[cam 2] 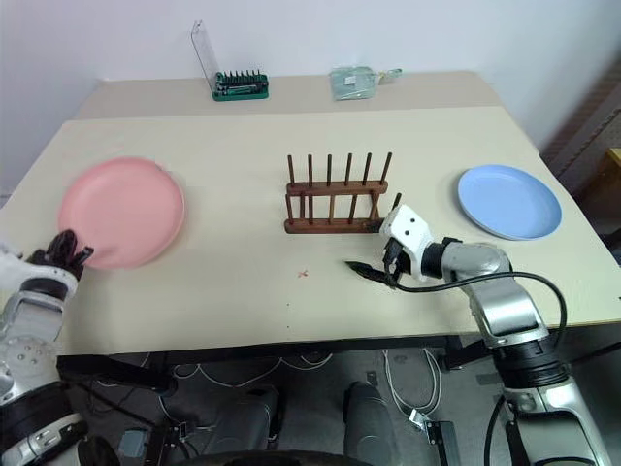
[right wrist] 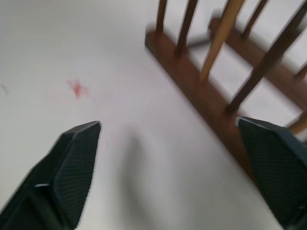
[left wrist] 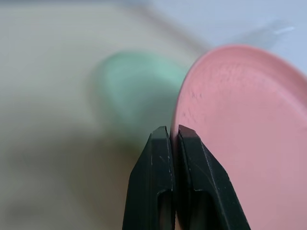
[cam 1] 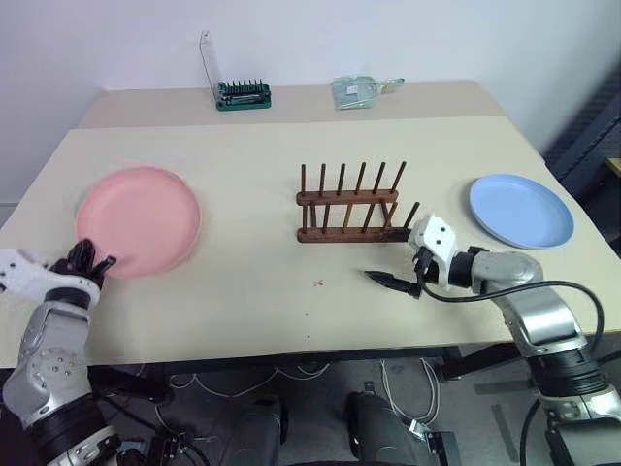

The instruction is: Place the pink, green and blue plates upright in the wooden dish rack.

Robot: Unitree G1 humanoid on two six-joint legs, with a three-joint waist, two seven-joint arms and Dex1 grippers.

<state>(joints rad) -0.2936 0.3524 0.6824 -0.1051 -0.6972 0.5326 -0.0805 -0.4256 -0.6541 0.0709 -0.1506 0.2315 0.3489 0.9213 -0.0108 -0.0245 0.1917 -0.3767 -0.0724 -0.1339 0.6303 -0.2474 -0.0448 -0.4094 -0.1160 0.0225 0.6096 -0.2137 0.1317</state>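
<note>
My left gripper (cam 1: pixel 93 260) is shut on the near rim of the pink plate (cam 1: pixel 138 221) at the table's left side. In the left wrist view the fingers (left wrist: pixel 158 158) pinch that pink rim, and the green plate (left wrist: pixel 139 91) shows blurred beyond the pink one. The wooden dish rack (cam 1: pixel 347 204) stands empty at mid-table. My right gripper (cam 1: pixel 393 282) hovers open just in front of the rack's right end, with nothing between its fingers (right wrist: pixel 76 153). The blue plate (cam 1: pixel 520 211) lies flat at the right, beyond the right arm.
A green tool holder with a clear lid (cam 1: pixel 243 94) and a clear packet (cam 1: pixel 357 90) sit at the table's back edge. A small red mark (cam 1: pixel 318 283) is on the tabletop in front of the rack.
</note>
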